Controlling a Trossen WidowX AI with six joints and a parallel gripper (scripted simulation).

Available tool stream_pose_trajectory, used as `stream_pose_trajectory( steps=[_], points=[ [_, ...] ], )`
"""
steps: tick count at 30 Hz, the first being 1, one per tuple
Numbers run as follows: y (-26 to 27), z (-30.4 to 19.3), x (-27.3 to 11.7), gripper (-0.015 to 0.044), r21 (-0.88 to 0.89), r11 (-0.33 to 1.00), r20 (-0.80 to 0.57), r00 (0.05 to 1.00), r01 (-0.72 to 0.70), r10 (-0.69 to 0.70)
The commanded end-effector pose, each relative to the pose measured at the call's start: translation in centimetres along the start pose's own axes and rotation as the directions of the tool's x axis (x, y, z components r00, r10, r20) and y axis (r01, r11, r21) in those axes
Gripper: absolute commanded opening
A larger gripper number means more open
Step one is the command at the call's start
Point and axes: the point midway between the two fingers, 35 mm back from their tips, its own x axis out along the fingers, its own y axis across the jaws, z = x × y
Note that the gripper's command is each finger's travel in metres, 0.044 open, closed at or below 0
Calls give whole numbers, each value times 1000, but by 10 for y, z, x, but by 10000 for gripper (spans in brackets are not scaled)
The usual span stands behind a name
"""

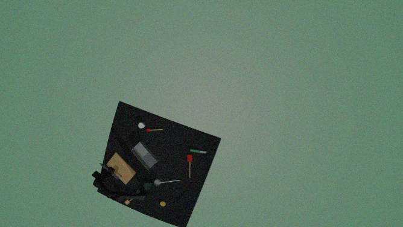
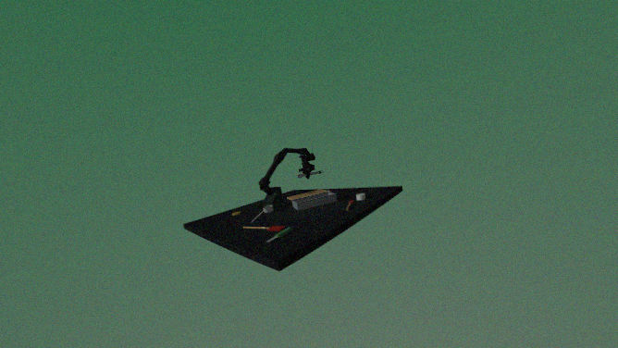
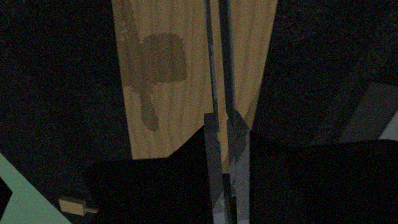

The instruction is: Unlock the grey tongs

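Observation:
My gripper [image 1: 111,171] [image 2: 307,175] [image 3: 218,128] is shut on the grey tongs [image 1: 116,175] [image 2: 302,176] [image 3: 227,55]. It holds them in the air above the wooden board [image 1: 128,178] [image 2: 305,195] [image 3: 170,117]. The tongs lie close to level in the exterior view. In the wrist view their two arms run up from the fingertips, close together with a narrow gap. Their far ends are out of that view, so the lock cannot be seen. The grey roasting tin [image 1: 140,148] [image 2: 315,201] stands beside the board, with no tongs across it.
A grey round-headed utensil [image 1: 157,182] [image 2: 267,209] lies near the arm's base. A small wooden utensil [image 1: 127,202] [image 3: 72,206] lies near the table edge. A yellow disc [image 1: 163,204], a red-headed spatula [image 1: 189,158], a green-handled tool [image 1: 195,150] and a white round object [image 1: 141,125] lie farther off.

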Motion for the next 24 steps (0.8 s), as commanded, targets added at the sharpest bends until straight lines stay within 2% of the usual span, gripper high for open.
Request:
stream_pose_trajectory(
  steps=[1, 6, 17, 24],
  points=[
    [28, 3, -3, -150, 77, 997, 15, 1000, -5, 4],
    [61, 2, 2, -150, 168, 986, 7, 1000, -5, 4],
    [62, 2, 2, -150, 171, 985, 12, 1000, -5, 2],
    [64, 9, 7, -150, 165, 986, 84, 996, 3, -17]
  ],
)
